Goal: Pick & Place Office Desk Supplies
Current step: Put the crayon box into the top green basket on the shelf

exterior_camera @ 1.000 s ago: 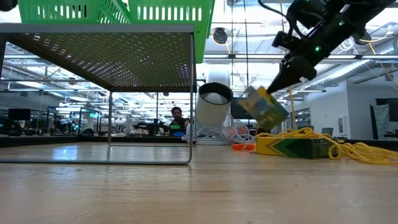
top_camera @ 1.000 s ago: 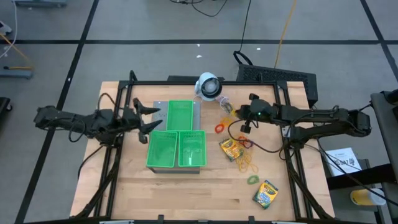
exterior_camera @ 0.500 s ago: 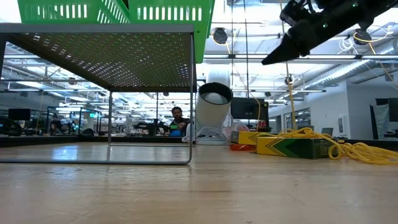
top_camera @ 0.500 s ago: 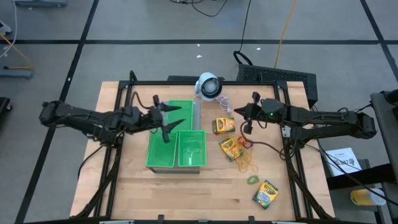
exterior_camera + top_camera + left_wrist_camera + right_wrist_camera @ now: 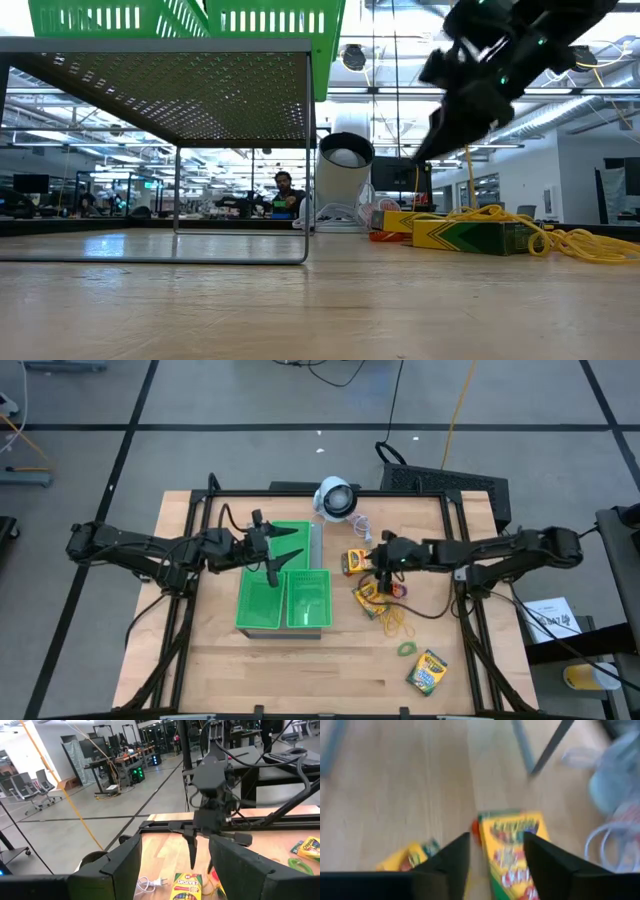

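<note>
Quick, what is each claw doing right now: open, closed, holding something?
Left gripper: open, empty, above the green trays.
Right gripper: open, empty, over a crayon box.

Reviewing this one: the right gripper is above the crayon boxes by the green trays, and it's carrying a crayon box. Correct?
Not quite: the right gripper is empty, its fingers apart. The right wrist view shows the crayon box lying on the table below it, beside the green trays.
</note>
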Robot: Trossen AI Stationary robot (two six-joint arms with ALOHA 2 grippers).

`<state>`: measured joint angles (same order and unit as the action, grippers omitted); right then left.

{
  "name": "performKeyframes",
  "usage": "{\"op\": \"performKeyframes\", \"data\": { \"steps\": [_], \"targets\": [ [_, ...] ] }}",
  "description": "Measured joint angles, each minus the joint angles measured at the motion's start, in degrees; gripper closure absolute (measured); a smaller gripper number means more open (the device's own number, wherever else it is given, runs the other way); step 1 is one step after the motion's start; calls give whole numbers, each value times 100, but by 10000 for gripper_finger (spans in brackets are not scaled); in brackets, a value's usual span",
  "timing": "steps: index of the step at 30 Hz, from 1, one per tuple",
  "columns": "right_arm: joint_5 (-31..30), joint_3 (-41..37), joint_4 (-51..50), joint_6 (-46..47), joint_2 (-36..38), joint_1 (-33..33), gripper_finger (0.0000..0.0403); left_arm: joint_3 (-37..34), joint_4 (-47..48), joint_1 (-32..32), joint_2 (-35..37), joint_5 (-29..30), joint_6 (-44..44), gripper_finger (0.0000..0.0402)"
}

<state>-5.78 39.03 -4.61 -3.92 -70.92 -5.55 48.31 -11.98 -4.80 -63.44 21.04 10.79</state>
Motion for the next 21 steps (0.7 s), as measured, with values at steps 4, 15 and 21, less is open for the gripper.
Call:
{"op": "performKeyframes", "data": {
  "steps": [4,15,21],
  "targets": [
    [76,560,-1040,58,-540,-268,157,0,27,-4,0,-4,-44,160],
    [160,1705,-2324,-699,-1740,-916,62,0,239,-4,0,-17,-211,160],
    [423,1879,-2343,-968,-1902,-959,51,0,371,-4,0,-17,-234,160]
  ]
}}
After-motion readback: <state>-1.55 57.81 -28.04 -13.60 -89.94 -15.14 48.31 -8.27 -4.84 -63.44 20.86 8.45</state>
